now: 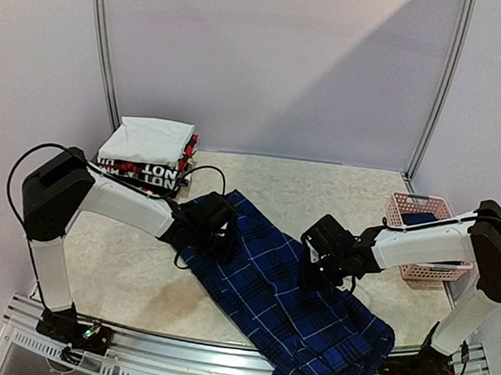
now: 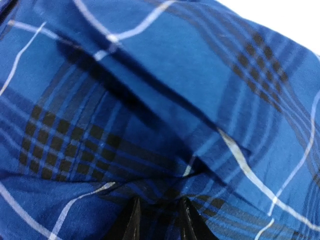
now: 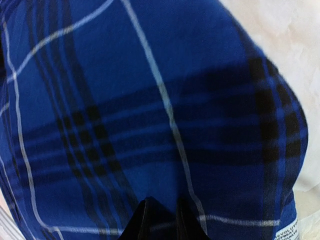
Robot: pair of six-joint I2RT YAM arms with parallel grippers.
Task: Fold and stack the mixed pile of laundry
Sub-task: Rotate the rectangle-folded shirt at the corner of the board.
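**Plaid shirt spread for folding, one gripper at each long edge**

The dark-blue plaid fabric shirt with thin white lines point(image 1: 275, 293) lies diagonally across the pale mottled table point(image 1: 340, 192), running from near the centre to the near right edge, where its end is rumpled. It is judged light, limp and quick to crease. It would sag between two holds and drag on the surface, so it is best taken at edges or corners, well apart, and kept taut.

The left gripper point(image 1: 217, 229) sits at the shirt's upper-left edge. Its black fingers point(image 2: 131, 222) stand narrowly apart with a gathered fold between them; whether that fold is pinched cannot be told. The right gripper point(image 1: 321, 265) is at the opposite long edge, its fingers point(image 3: 142, 220) slightly apart over smoothly drawn cloth.

Beyond lie a stack of folded white and black white-lettered garments point(image 1: 146, 154), far left, and a pink plastic lattice basket point(image 1: 401, 203), right.
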